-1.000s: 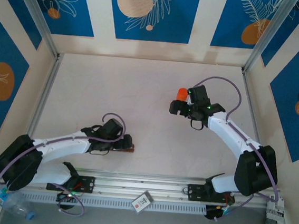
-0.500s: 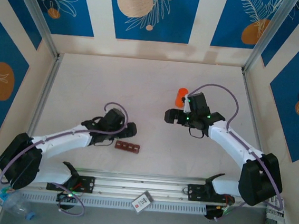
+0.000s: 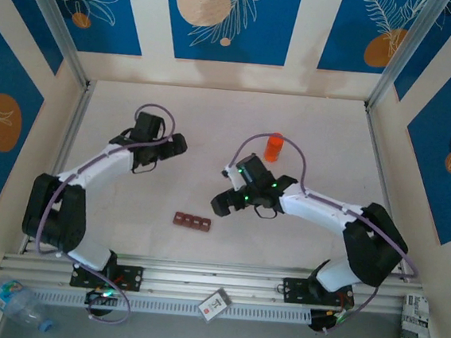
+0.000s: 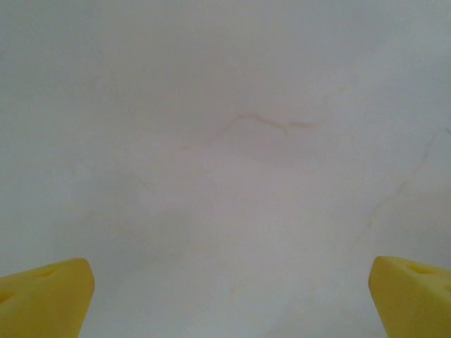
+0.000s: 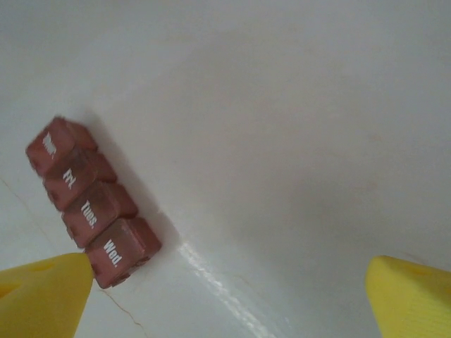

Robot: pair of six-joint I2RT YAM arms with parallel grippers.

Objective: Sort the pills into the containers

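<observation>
The containers are a dark reddish-brown strip of four small joined boxes, lying free on the white table near its front. In the right wrist view the containers show shut lids printed with day names, at the left just past my left fingertip. My right gripper hovers open just right of and behind the strip, holding nothing. My left gripper stands open over bare table at the far left-centre, well away from the strip. The pills are out of view.
A small orange cylindrical bottle stands upright behind the right arm. A metal rail runs along the near edge, with a white card below it. Walls close the table on three sides.
The left arm swung away from the containers toward the back. The right gripper left the orange bottle and came down-left toward the strip. Both grippers stayed open.
</observation>
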